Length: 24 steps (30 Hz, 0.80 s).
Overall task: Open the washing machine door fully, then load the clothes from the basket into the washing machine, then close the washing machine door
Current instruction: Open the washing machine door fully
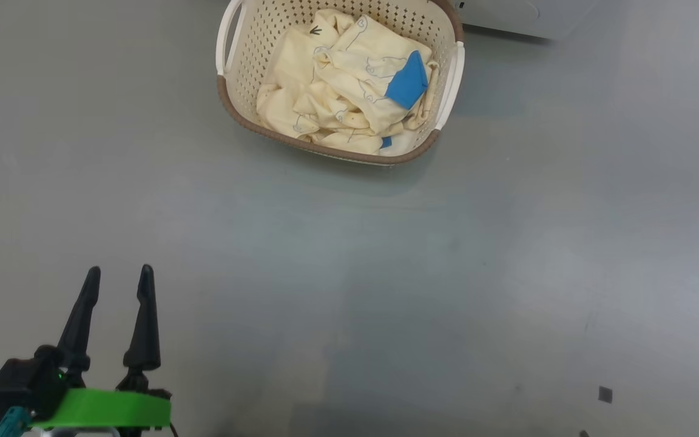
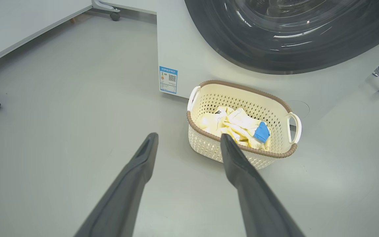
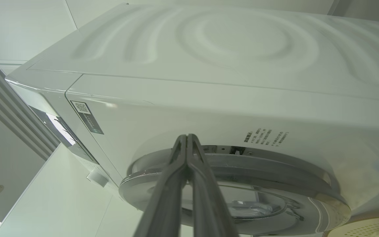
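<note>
While the right fingers [image 3: 176, 184], pressed together and holding nothing, pointed at the near edge of the washing machine door [image 3: 275, 171], that door did not yet stand wide from the washing machine [image 3: 209, 49]. With no hold on its smooth rim, they might slide off. Just beyond the spread, empty left fingers [image 2: 242, 174], the clothes [image 2: 239, 126] lay in the basket [image 2: 242, 88].

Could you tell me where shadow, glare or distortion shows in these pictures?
Head view: soft shadow beside the cream perforated plastic basket. Left wrist view: streaky glare on the glossy black round door. Right wrist view: wide-angle lens bows the big white washing machine.
</note>
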Motion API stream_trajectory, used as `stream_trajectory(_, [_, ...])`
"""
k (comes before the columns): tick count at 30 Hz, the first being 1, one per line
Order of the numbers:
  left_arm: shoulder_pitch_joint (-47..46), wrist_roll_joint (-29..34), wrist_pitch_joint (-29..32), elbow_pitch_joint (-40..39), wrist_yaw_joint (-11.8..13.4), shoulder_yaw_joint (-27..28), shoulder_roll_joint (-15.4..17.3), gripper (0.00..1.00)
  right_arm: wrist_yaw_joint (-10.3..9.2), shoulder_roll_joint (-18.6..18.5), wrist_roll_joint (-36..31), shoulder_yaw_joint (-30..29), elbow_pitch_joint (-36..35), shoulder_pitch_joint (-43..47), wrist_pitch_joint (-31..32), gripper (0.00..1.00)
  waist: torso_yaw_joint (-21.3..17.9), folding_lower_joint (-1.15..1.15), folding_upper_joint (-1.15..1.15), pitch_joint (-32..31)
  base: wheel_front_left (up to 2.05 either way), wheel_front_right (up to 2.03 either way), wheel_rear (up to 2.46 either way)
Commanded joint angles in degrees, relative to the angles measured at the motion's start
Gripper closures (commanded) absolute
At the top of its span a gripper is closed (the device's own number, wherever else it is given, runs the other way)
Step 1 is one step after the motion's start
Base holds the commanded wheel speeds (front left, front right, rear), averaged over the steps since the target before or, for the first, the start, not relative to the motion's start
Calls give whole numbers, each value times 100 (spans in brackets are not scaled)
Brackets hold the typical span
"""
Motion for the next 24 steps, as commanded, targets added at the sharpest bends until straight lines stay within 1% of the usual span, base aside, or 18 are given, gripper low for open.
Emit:
stream_trajectory(1, [-16, 28, -65, -166, 3, 214, 47, 0, -16, -149, -79, 97, -193, -281, 99, 100, 101, -1, 0, 113, 0, 0, 0])
stream_trajectory(8, [17, 26, -65, -191, 3, 164, -7, 0, -16, -198, -204, 220, -129, -664, 232, 100, 217, -1, 0, 294, 0, 0, 0])
stream_trajectory(14, [31, 20, -65, -217, 3, 100, -58, 0, -16, -289, -393, 447, -53, -988, 283, 100, 324, -1, 0, 457, 0, 0, 0])
stream_trajectory(24, [45, -43, -65, -162, 3, -25, -230, 0, -16, -478, -533, 790, 53, -1456, 284, 100, 577, -1, 0, 699, 0, 0, 0])
